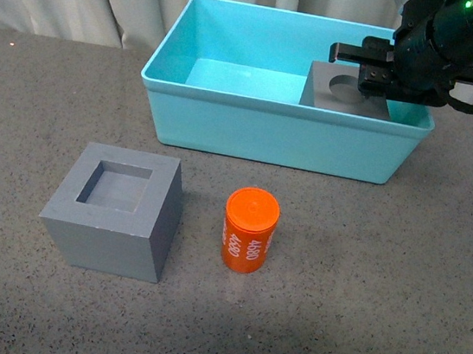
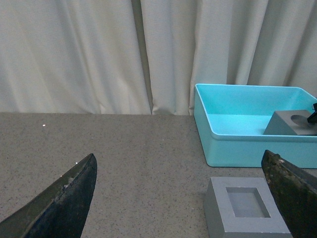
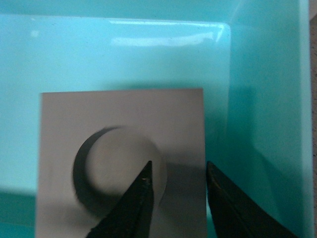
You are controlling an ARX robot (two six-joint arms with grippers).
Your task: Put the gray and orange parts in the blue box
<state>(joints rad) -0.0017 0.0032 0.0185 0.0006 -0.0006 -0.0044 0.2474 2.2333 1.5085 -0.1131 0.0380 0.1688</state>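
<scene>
The blue box (image 1: 268, 133) stands at the back of the table. Inside it, at its right end, sits the gray cube with a round recess (image 1: 325, 97). My right gripper (image 1: 356, 66) is just letting go of that cube. In the right wrist view the right gripper (image 3: 178, 166) has one finger over the round recess and the other past the edge of the cube (image 3: 124, 119), with the cube's wall between them. The gray cube with a square recess (image 1: 114, 213) and the orange cylinder (image 1: 249, 231) stand on the table in front of the box. My left gripper (image 2: 178, 156) is open and empty, with the square-recess cube (image 2: 245, 208) near one finger.
White curtains (image 2: 99, 54) hang behind the table. The left half of the box floor (image 1: 232, 76) is bare turquoise. The grey speckled tabletop (image 1: 358, 315) spreads around the cube and the cylinder.
</scene>
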